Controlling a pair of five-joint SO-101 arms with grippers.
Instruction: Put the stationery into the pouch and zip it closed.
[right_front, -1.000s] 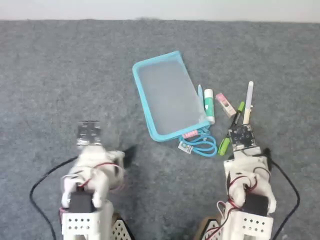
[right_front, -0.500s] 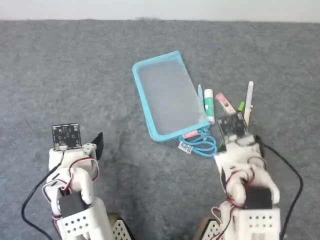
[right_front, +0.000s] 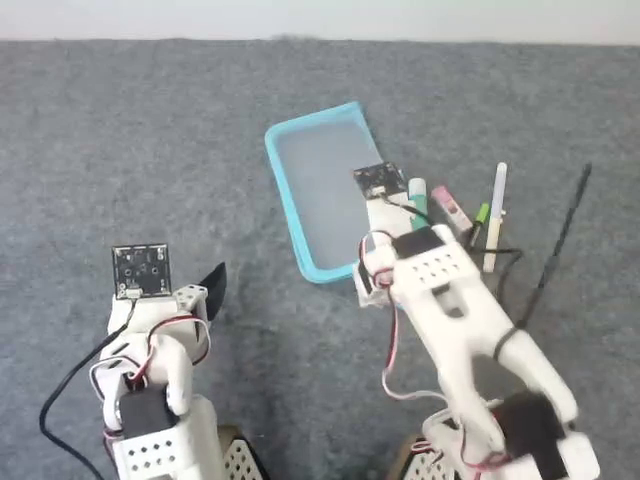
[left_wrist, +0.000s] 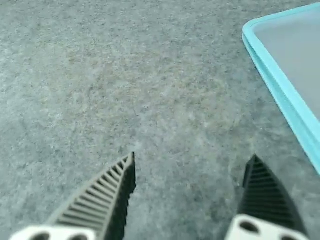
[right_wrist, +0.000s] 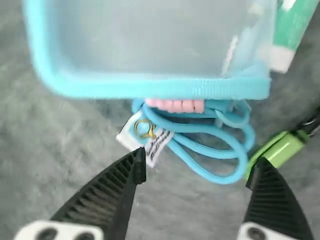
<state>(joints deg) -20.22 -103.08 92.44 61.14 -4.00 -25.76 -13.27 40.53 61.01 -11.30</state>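
Note:
A translucent pouch (right_front: 318, 180) with a blue border lies flat on the grey carpet. Its blue cord loop (right_wrist: 212, 150), pink zipper pull (right_wrist: 174, 105) and white tag (right_wrist: 146, 138) lie at its near corner. My right gripper (right_wrist: 199, 160) hangs open just above the cord and tag, touching nothing. The right arm (right_front: 435, 275) reaches over that corner. Right of the pouch lie a glue stick (right_front: 417, 193), a pink eraser (right_front: 452, 211), a white pen (right_front: 495, 215) and a green marker (right_wrist: 278, 149). My left gripper (left_wrist: 192, 165) is open over bare carpet, left of the pouch edge (left_wrist: 280, 92).
Grey carpet (right_front: 150, 130) covers the whole table. The left arm (right_front: 150, 330) stands at the near left, with one black finger (right_front: 213, 287) pointing toward the pouch. A black cable (right_front: 555, 250) rises behind the right arm.
The right arm has swung forward and left, from beside the stationery to over the pouch's near corner, covering the cord in the high view. The left arm shifted left, then slightly back.

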